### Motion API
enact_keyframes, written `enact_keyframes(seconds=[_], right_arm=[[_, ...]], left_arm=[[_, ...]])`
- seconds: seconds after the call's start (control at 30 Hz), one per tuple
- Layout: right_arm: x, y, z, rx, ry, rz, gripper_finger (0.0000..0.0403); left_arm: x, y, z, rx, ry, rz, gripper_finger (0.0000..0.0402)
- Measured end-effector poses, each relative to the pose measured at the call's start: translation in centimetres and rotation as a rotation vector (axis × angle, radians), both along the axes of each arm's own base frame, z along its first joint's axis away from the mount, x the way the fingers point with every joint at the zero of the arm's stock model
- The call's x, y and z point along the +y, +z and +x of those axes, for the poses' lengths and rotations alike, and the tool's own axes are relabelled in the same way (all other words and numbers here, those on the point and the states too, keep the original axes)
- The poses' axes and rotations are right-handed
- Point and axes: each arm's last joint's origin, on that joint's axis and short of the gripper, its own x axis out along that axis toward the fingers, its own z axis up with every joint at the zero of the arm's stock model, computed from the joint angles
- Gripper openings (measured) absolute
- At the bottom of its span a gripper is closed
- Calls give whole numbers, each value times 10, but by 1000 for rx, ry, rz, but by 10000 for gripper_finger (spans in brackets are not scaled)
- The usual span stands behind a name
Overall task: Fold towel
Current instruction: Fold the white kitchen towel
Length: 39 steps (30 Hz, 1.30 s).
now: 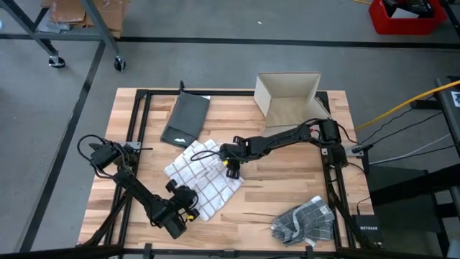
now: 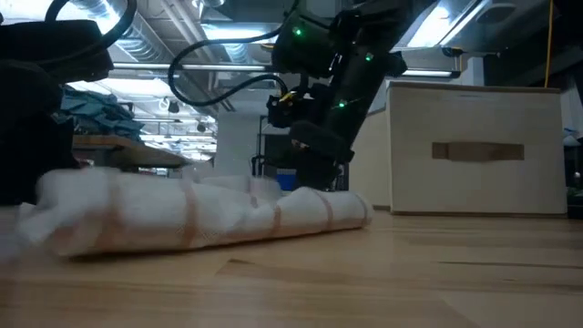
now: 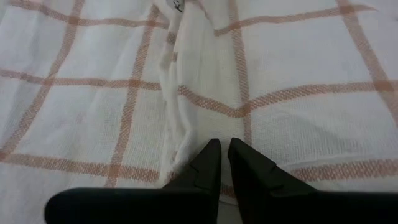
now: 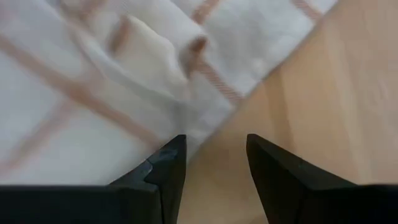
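A grey concrete floor [image 1: 237,25] is filling the upper part of the high view. A red bin [image 1: 405,16] is sitting at the upper right, a wheeled metal frame [image 1: 75,32] is standing at the upper left. In the low view, ceiling lights [image 2: 460,27] are glowing above silver ducts [image 2: 118,23] at upper left.

Evenly lit from overhead; glaring ceiling strip lights [image 2: 474,23] in low view, blurred near white checked cloth towel [image 2: 191,219]; soft right wrist focus.
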Motion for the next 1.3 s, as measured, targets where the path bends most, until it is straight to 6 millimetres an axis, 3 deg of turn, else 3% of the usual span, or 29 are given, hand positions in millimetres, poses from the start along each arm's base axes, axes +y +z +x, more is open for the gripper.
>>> enact_keyframes(seconds=[0.23, 0.43, 0.57, 0.77, 0.9, 1.1, 1.3], right_arm=[[-2, 12, -4, 3, 77, -46, 172], [-3, 48, -16, -28, 130, -105, 172], [2, 75, -27, -78, 166, -56, 172], [33, 87, -38, -72, 307, 76, 172], [61, 84, -43, -51, 390, 90, 172], [94, 78, -49, -40, 529, 2, 172], [111, 69, -51, -18, 648, -56, 172]], left_arm=[[0, 10, 1, -47, -6, 39, 30], [-1, 43, 3, -79, -68, 62, 30], [-5, 72, 7, -169, -104, 7, 31], [-16, 89, 17, -295, -147, -146, 31], [-24, 92, 23, -259, -261, -275, 34], [-24, 93, 28, -252, -299, -302, 98], [-19, 84, 39, -210, -344, -252, 182]])
